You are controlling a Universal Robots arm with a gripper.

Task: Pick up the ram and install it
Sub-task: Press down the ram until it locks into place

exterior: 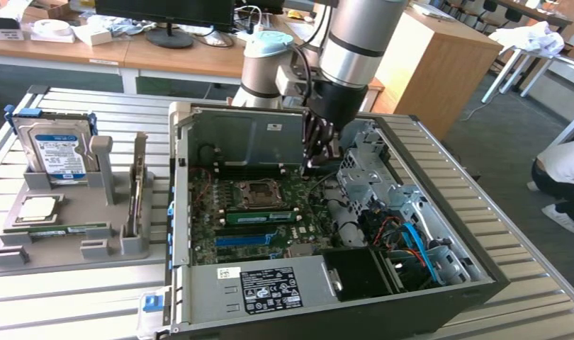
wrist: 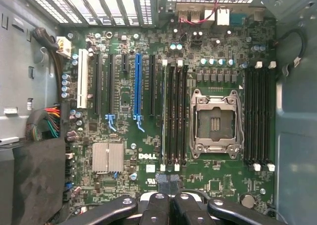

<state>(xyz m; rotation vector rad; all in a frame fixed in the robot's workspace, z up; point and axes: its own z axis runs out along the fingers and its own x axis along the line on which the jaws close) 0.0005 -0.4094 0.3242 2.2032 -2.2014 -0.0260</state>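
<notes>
I see the pincer [exterior: 323, 164] inside the open computer case [exterior: 439, 234], fingers pressed together, holding nothing. Directly beneath it, the ram [wrist: 163, 118] stands seated in a motherboard [wrist: 208, 178] slot beside the empty processor socket [wrist: 215, 123].

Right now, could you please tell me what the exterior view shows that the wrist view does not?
Exterior view: the arm over the open case, and beside the case a gray fixture holding a hard drive, a processor and a ram standing on its long edge; a person crouches at that view's right.
Wrist view: the board from straight above, with a heatsink and a white slot.
Both: the motherboard, its empty socket and the shut end effector.
</notes>
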